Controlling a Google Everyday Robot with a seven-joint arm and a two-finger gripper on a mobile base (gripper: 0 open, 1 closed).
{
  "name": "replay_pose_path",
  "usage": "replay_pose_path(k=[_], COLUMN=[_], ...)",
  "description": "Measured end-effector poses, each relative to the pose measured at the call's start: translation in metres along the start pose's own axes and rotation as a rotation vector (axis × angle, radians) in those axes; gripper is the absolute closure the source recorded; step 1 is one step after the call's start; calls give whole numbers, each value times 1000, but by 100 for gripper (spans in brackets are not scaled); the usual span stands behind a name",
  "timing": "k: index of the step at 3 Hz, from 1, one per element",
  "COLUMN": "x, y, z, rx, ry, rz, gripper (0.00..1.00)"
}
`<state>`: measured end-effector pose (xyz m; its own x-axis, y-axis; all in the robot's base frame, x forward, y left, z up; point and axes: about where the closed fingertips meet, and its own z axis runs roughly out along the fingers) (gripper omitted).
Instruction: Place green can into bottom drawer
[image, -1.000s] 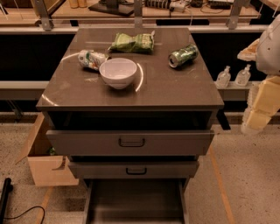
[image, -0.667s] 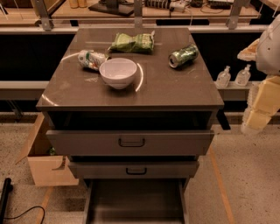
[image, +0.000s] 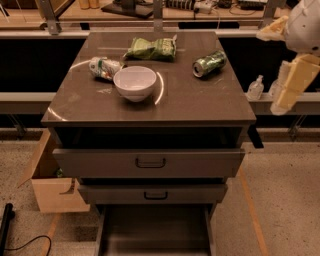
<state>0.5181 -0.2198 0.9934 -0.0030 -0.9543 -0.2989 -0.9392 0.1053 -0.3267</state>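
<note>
The green can (image: 210, 63) lies on its side on the cabinet's brown top (image: 200, 105), at the back right. The bottom drawer (image: 155, 232) is pulled out at floor level and shows a bare grey floor. My gripper (image: 291, 80) hangs in the air off the cabinet's right side, to the right of the can and a little nearer the camera, with nothing seen in it.
A white bowl (image: 135, 82) stands mid-top, a whitish can (image: 104, 67) lies to its left, and a green snack bag (image: 152, 48) lies behind. Two drawer fronts (image: 150, 162) stick out above the bottom drawer. A cardboard box (image: 50, 185) stands left; small bottles (image: 256, 87) stand right.
</note>
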Motion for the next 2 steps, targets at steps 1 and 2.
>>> replay_pose_path(k=[1, 2], x=[11, 18], y=[-42, -70], z=[43, 83], rx=[-87, -160], ry=[-65, -137], rz=[-105, -190], gripper=[0, 0])
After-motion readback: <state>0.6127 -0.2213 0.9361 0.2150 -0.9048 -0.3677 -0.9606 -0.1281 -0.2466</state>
